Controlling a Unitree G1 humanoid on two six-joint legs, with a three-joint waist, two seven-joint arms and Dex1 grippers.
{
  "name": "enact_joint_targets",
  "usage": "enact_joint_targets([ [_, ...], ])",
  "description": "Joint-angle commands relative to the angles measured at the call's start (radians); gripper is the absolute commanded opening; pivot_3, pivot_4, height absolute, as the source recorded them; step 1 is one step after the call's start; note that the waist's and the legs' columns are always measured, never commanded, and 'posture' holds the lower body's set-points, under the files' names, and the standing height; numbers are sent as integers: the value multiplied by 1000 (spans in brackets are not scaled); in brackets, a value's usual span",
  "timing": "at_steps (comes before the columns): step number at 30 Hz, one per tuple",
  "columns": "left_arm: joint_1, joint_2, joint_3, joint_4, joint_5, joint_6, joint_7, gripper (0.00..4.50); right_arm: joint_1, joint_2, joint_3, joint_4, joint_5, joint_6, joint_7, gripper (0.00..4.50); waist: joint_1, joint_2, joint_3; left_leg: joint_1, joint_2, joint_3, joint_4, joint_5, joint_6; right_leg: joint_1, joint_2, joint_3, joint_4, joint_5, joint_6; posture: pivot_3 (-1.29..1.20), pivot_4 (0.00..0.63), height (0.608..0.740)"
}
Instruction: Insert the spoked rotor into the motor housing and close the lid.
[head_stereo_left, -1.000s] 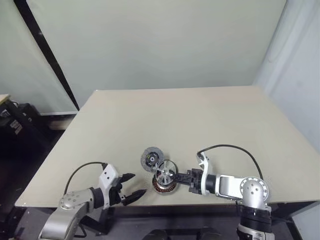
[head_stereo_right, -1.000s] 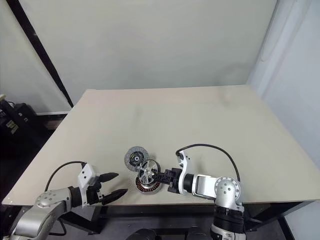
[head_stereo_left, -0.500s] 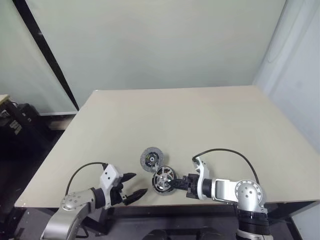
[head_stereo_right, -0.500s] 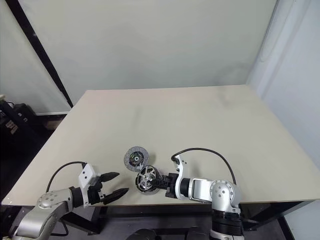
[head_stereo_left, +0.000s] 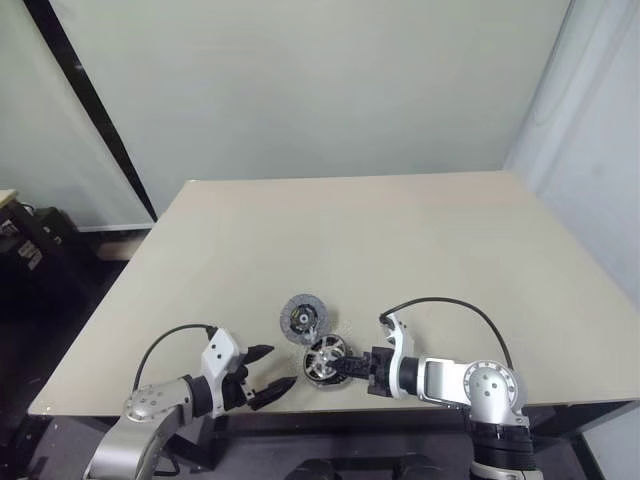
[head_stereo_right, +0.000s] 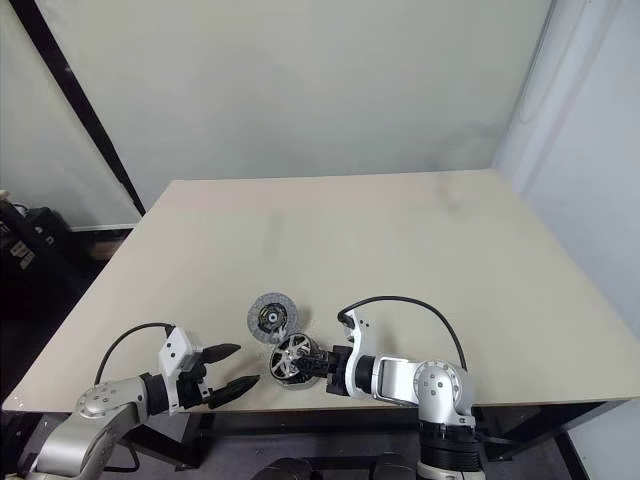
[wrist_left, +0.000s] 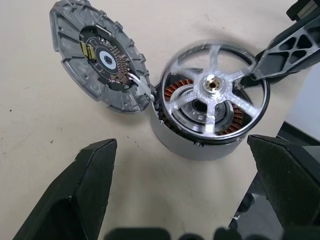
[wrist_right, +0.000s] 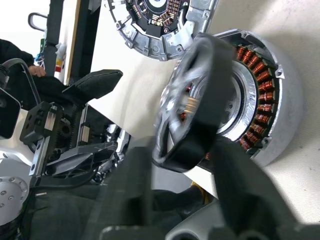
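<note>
The spoked rotor (wrist_left: 215, 82), a shiny silver wheel, lies tilted on the motor housing (wrist_left: 190, 145), whose copper windings show through the spokes. My right gripper (head_stereo_left: 350, 367) reaches in from the right; its fingers are closed on either side of the rotor's rim, holding it. The grey lid (head_stereo_left: 301, 318) leans against the housing's far left side, inner face showing. My left gripper (head_stereo_left: 272, 368) hangs open at the table's front edge, left of the housing, with nothing between its fingers.
The beige table (head_stereo_left: 400, 240) stretches bare behind the parts. The parts sit close to its front edge. A black cable (head_stereo_left: 450, 305) loops over the right wrist.
The right gripper has carried the rotor down and a little left onto the housing, and its fingers still grip the rim. The left arm has kept still.
</note>
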Motion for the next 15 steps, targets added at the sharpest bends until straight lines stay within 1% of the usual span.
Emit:
enact_joint_targets([
  [1,-16,-2,4,-22,-2,-17,0,4500,-16,30,-5,-34,21,10,4,3194,0,0,0,0,0,0,0,0,0,0,0,0,0,0,0,0,0,740],
  [4,-19,-4,-1,-20,-1,-17,0,4500,-17,21,-1,-49,13,13,-2,4216,0,0,0,0,0,0,0,0,0,0,0,0,0,0,0,0,0,740],
  [7,-20,-4,-2,-21,-1,-17,-1,4500,-27,-8,3,-81,19,19,12,4216,0,0,0,0,0,0,0,0,0,0,0,0,0,0,0,0,0,740],
  [10,-17,-2,-1,-22,-2,-17,-3,4500,-49,-78,25,-144,32,27,50,4216,0,0,0,0,0,0,0,0,0,0,0,0,0,0,0,0,0,740],
  [13,-16,-1,1,-22,-3,-17,-3,4500,-69,-200,105,-199,-5,-43,110,4216,1,0,0,-1,0,0,0,0,0,1,0,0,-1,0,0,0,0,740],
  [15,-16,0,3,-21,-3,-17,-3,4500,-74,-282,180,-225,-57,-133,152,4216,0,-1,0,-1,0,0,0,0,0,1,-1,-1,-2,0,0,0,0,740],
])
